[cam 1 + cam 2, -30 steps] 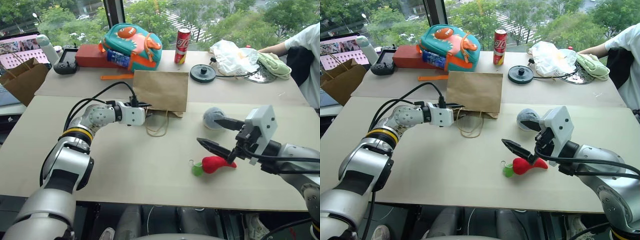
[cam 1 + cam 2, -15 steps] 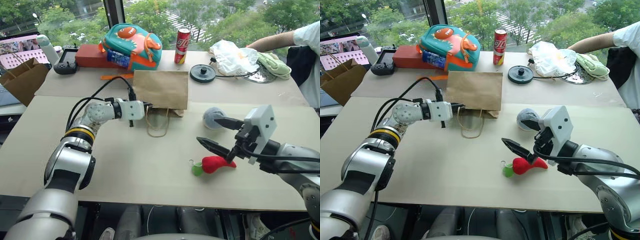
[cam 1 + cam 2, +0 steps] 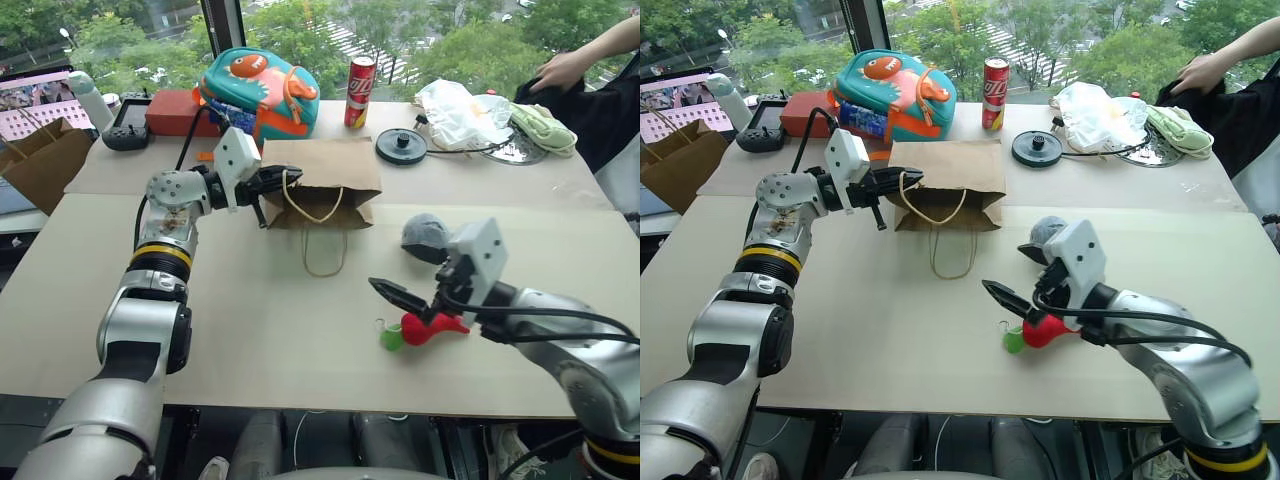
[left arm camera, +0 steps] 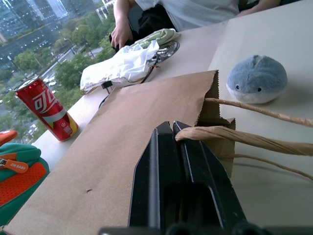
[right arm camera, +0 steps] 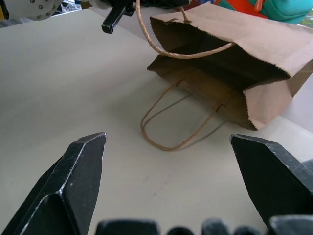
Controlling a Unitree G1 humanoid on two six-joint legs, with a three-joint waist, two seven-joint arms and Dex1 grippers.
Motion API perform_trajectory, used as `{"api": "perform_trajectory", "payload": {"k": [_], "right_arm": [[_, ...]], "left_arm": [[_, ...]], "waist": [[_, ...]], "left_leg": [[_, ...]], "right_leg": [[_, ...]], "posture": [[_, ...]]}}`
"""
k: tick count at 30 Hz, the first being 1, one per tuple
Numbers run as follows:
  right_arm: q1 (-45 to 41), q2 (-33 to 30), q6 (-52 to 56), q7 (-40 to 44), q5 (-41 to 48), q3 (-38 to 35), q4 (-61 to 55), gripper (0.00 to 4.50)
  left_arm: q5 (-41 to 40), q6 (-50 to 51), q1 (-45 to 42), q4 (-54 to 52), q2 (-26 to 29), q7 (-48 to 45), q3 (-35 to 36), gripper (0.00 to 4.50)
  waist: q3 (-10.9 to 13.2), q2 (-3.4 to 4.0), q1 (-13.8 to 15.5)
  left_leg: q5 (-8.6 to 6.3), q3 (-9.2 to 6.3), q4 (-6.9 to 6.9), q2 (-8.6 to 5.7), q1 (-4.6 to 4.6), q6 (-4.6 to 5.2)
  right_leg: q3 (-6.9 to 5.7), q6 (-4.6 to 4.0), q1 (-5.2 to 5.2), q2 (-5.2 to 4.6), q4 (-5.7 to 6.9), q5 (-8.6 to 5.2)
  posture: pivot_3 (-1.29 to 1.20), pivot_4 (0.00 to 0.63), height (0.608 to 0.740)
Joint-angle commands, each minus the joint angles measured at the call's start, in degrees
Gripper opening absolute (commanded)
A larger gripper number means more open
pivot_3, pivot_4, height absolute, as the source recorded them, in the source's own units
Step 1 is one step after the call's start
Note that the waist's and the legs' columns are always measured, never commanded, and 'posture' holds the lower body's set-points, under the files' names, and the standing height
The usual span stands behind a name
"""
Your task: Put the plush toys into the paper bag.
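Table (image 3: 250, 330), pale and wide, carries everything. Paper bag (image 3: 330, 170) lies on its side near the middle, long axis running toward the far edge, its mouth facing the near edge and gaping. The left gripper (image 3: 283, 180) is clamped tight on the bag's upper twine handle (image 4: 234, 134), holding that lip of the mouth up; the lower handle (image 3: 325, 255) trails loose on the tabletop. A second ago the bag lay flat and the mouth was closed; the left gripper has since risen and rolled, pulling the mouth open. The right gripper (image 3: 415, 275), fingers spread wide and empty, has come a little nearer the red chili (image 3: 430, 328), which lies crosswise, green stem (image 3: 390, 337) toward the robot's left. The grey plush (image 3: 425, 232) sits just behind the right gripper, unmoved.
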Motion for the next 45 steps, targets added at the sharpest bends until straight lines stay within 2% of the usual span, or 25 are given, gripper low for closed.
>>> {"api": "perform_trajectory", "payload": {"k": [1,7,11,19,24,33,45], "right_arm": [[-3.9,4.9,-2.3,-5.4,-5.2,2.3,3.6,3.49],[-12.4,15.1,-4.9,-9.0,-13.0,9.9,14.8,1.43],[-17.2,20.9,-8.6,-10.2,-17.6,12.1,24.1,0.08],[-26.1,28.2,-20.3,-10.6,-24.1,11.0,44.1,0.08],[-29.6,29.9,-21.5,-8.9,-26.8,11.9,54.5,0.08],[-25.2,30.4,-12.9,-6.2,-26.9,13.2,49.9,0.08],[-24.4,31.7,-10.7,-6.1,-28.2,13.0,47.5,0.08]], "left_arm": [[-1.6,3.1,-0.6,-4.6,-0.2,-0.5,0.8,0.00],[-1.7,5.8,0.3,-7.9,-1.5,-0.8,0.7,0.00],[-1.9,7.3,0.8,-9.8,-2.3,-1.0,0.9,0.00],[-2.8,10.4,2.2,-14.4,-2.9,-1.4,0.6,0.00],[-3.6,12.5,2.8,-16.8,-2.6,-0.7,1.0,0.00],[-5.5,16.4,0.1,-15.9,-1.2,4.3,4.7,0.00],[-7.9,21.1,2.4,-20.6,-1.4,7.9,5.8,0.00]], "waist": [[0.0,0.00,-0.1],[0.0,0.03,-0.7],[0.0,0.04,-0.8],[0.0,0.05,-0.8],[0.0,0.06,-1.0],[0.0,0.07,-1.0],[0.0,0.07,-1.1]], "left_leg": [[0.00,0.00,0.00,0.01,0.01,0.00],[0.00,-0.02,-0.01,0.01,0.02,0.00],[0.00,-0.04,-0.03,0.02,0.01,0.00],[0.01,-0.07,-0.04,0.01,-0.02,0.00],[0.01,-0.11,-0.05,0.02,0.02,0.00],[0.01,-0.20,-0.06,0.02,0.01,0.00],[0.00,-0.34,-0.05,0.01,-0.02,-0.01]], "right_leg": [[-0.01,0.00,0.01,0.00,0.00,0.00],[-0.01,-0.02,-0.03,0.02,0.04,0.01],[-0.02,-0.04,-0.04,0.03,0.04,0.02],[-0.06,-0.06,-0.04,0.00,0.12,0.04],[-0.10,-0.07,-0.08,0.01,0.47,0.04],[-0.18,-0.07,-0.08,0.01,0.51,0.04],[-0.31,-0.07,-0.07,0.01,0.51,0.04]], "posture": [[0.00,0.150,0.733],[0.00,0.150,0.733],[0.00,0.150,0.733],[0.00,0.150,0.733],[0.00,0.150,0.733],[0.00,0.150,0.733],[0.00,0.150,0.733]]}}
